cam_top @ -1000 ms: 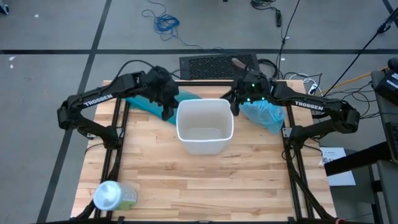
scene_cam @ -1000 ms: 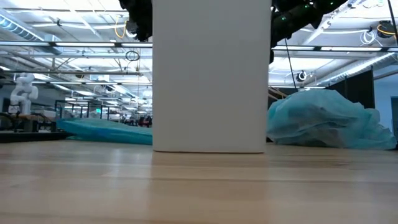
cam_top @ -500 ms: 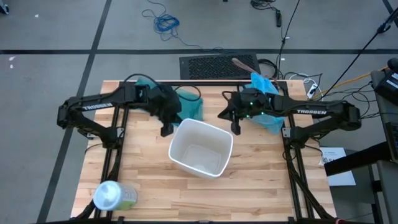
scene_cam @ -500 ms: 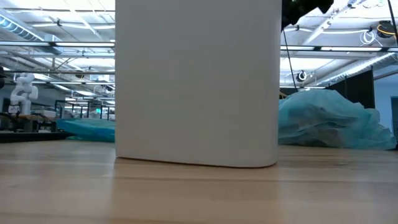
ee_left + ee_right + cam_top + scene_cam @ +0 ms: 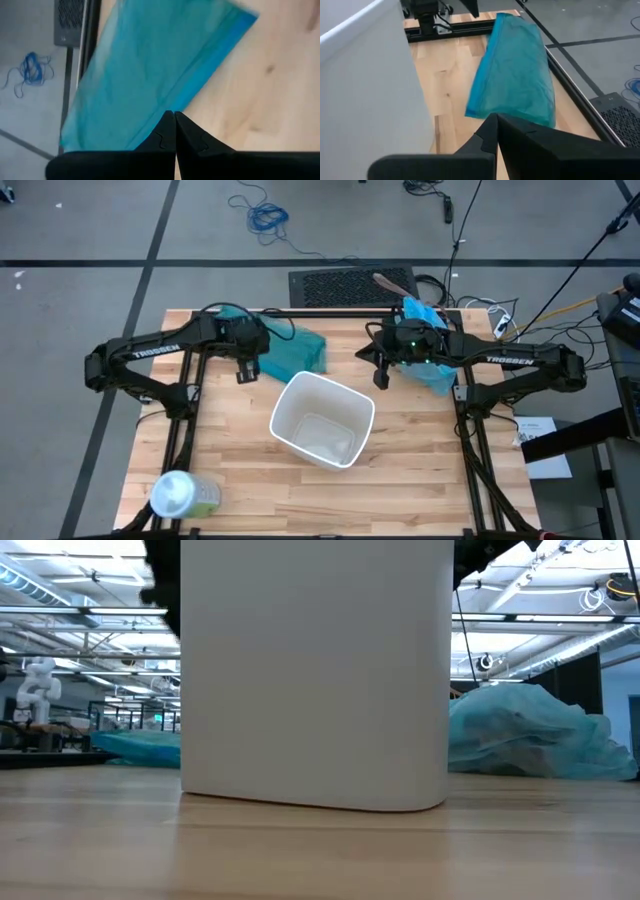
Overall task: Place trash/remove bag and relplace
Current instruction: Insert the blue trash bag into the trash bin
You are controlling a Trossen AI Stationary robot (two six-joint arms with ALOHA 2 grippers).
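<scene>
Above the bench [image 5: 300, 490], both end effectors, left [image 5: 245, 370] and right [image 5: 381, 375], hung closed and empty beside the white bin [image 5: 322, 419]; at bench level, the crumpled bag [image 5: 530, 735] lay behind it.

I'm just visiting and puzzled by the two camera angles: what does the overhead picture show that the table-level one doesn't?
Only the high view shows the inside of the white bin, with no liner in it, the pale-green container at the table's near corner, and both shut grippers, the left gripper and the right gripper, held apart from the bin.

Only the low view shows the room behind the table.

Both show the bin, the flat teal bag and the crumpled light-blue bag flanking it.
</scene>
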